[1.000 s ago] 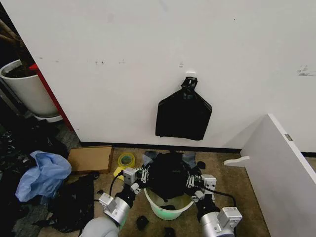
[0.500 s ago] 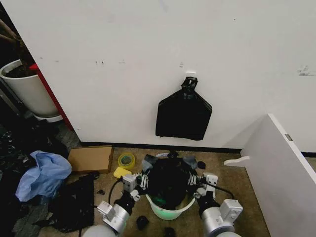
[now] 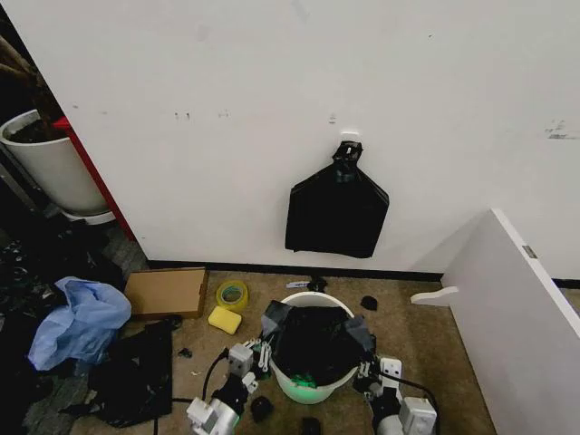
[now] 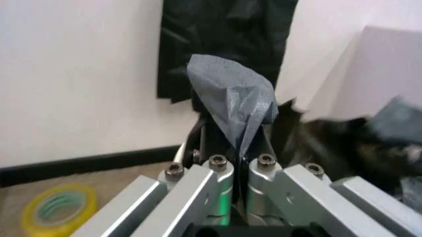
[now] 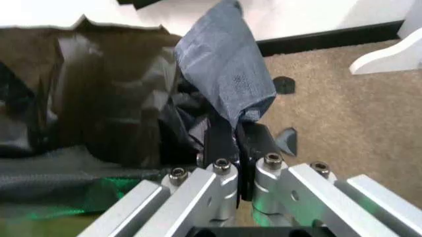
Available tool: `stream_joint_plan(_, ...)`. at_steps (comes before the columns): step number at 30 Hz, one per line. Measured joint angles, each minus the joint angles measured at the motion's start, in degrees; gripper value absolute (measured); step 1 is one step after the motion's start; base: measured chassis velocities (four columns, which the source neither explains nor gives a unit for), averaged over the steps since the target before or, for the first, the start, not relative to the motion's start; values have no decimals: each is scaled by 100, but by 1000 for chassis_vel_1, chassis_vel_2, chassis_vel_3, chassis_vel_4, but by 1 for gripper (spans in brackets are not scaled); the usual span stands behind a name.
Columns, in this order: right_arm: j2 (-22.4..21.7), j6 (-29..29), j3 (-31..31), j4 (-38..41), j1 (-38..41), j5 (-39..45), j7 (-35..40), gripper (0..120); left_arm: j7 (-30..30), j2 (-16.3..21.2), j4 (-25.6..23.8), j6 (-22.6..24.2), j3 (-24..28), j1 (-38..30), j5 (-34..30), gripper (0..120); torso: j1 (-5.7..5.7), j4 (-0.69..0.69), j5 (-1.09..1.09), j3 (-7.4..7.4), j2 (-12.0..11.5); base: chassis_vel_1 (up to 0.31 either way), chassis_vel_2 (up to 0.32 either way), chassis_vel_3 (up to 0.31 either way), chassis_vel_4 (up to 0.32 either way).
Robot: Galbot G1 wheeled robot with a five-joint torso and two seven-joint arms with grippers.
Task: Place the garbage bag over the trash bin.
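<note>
The trash bin (image 3: 314, 298), a cream-white bucket, stands on the carpet in front of me. The black garbage bag (image 3: 314, 341) hangs down inside it, leaving the far rim bare. My left gripper (image 3: 264, 343) is at the bin's left side, shut on a raised corner of the bag. My right gripper (image 3: 365, 361) is at the bin's right side, shut on the opposite corner. In the left wrist view the left gripper (image 4: 238, 144) pinches a folded grey-black flap of the garbage bag (image 4: 231, 96). In the right wrist view the right gripper (image 5: 234, 132) clamps a similar flap of the garbage bag (image 5: 223, 64).
A flat black bundle (image 3: 337, 210) hangs on the wall behind the bin. A white panel (image 3: 517, 308) stands at the right. On the floor at the left lie a yellow tape roll (image 3: 232, 294), a yellow sponge (image 3: 224, 319), cardboard (image 3: 166, 292), a blue sheet (image 3: 80, 322) and black plastic (image 3: 136, 376). A white planter (image 3: 50, 168) stands at the far left.
Both grippers have drawn back toward me and lower, still holding the bag. The bag has come down from above the bin into its mouth, baring the far rim.
</note>
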Motion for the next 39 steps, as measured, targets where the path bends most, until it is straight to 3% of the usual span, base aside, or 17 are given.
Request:
stream_joint_plan(9,-509,-198,-16,313,-559,-340,-54,0,-535,-77,268,-40,24,399,666,0,0,1,-1,0,1,0,0,0,0)
stream_joint_plan(26,-374,-432,-69,-649,-78,-589,-303,0,-1332,-206,677,475,51,419,1178,0,0,1,0,0,0,0,0,0,0)
stream_joint_plan(34,-79,616,54,-1775,500,-1707,-843,0,-1469,-610,1119,708,96,116,881,0,0,1,0,1,0,0,0,0,0)
stream_joint_plan(39,-20,1173,146,-2216,719,-1946,-1199,0,-1376,-731,1253,783,87,0,643,0,0,1,0,1,0,0,0,0,0)
